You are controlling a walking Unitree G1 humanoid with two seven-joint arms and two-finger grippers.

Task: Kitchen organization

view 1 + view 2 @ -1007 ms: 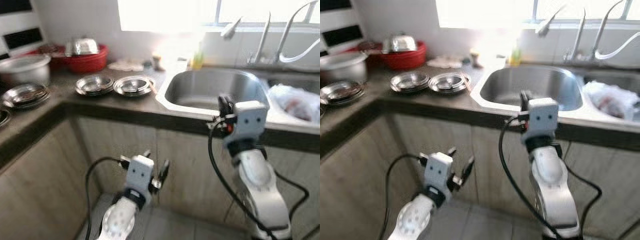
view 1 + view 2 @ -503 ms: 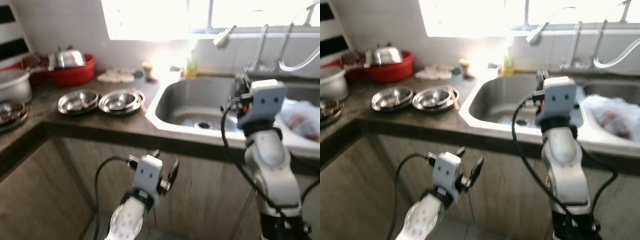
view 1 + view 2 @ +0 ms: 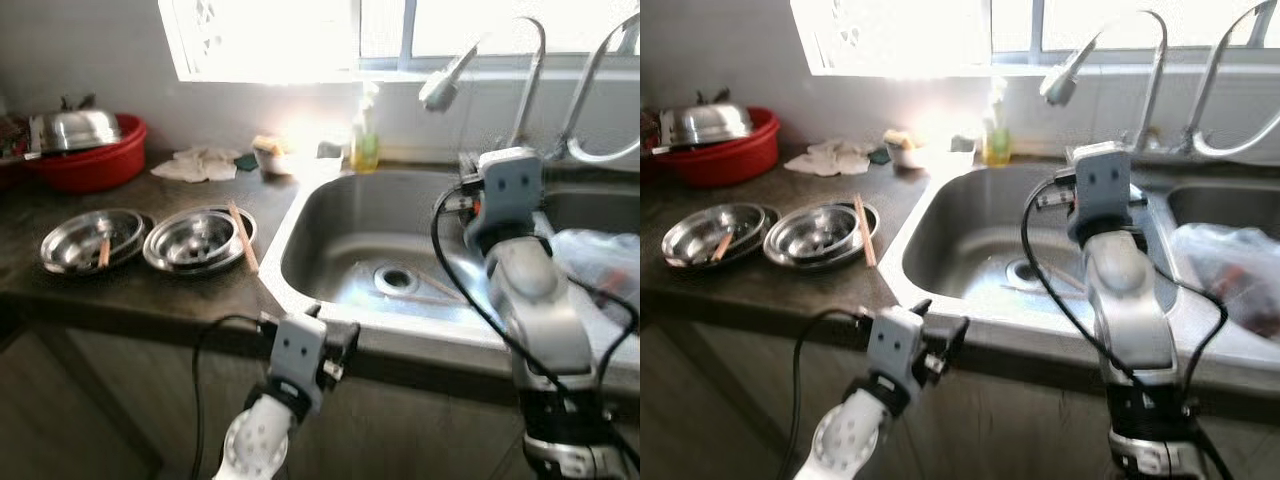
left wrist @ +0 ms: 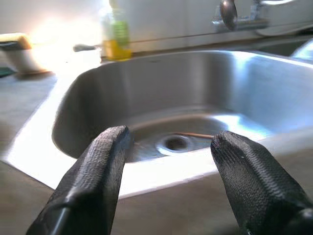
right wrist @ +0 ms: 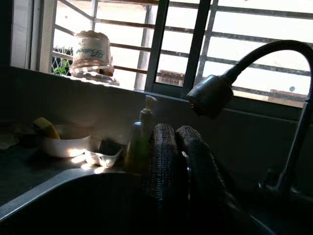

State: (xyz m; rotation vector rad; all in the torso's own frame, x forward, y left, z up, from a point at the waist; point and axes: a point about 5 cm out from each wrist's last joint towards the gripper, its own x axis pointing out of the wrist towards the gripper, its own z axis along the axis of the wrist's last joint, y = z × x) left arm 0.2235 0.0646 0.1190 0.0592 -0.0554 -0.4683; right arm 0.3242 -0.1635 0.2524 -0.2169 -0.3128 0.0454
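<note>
black and ribbed, the two fingers of the left gripper (image 4: pixel 168 181) stand wide apart with nothing between them. the left gripper is low, just in front of the counter edge, and looks into the sink (image 3: pixel 330 215). the right gripper (image 5: pixel 185 161) is up over the sink, with its two fingers pressed together and nothing in them. it points at the window wall, near the soap bottle (image 3: pixel 364 140) and the bent tap (image 3: pixel 445 78).

the sink is shiny steel with a round drain (image 3: pixel 397 279), and a thin stick (image 4: pixel 195 135) lies by the drain. to the right of the sink lies a clear plastic bag (image 3: pixel 605 262).

on the dark counter (image 3: pixel 150 290) left of the sink sit two shiny steel bowls (image 3: pixel 198 238), side by side and touching. a chopstick (image 3: pixel 242 236) rests across the rim of the bowl nearer the sink. far back on the left is a red basin (image 3: pixel 85 165) with a steel lid (image 3: pixel 75 127) on top. a white cloth (image 3: pixel 200 163) lies near the wall.
</note>
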